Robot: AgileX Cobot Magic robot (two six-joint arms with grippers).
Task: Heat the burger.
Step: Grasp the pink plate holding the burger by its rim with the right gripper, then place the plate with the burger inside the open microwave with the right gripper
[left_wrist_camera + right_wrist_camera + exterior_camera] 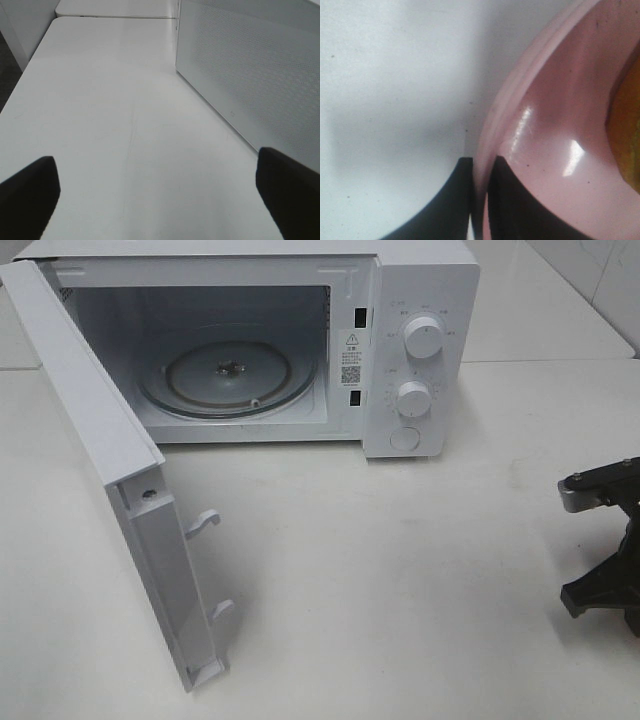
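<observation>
On the plate (545, 130) rim, we see the right gripper (480, 200) clamped tight; the burger (627, 125) sits on that plate, inward of the rim; left gripper (160, 195) gapes wide, empty.

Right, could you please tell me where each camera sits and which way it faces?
Exterior high: mounted above, facing down on the white table and open microwave with glass turntable; part of the right arm shows at the edge.
Left wrist: low over the table, looking along the microwave's dotted panel; left gripper fingers wide apart.
Right wrist: close on the pink plate, right gripper pinching its rim; burger at the edge.
Shared: exterior and left wrist both show microwave and table.
</observation>
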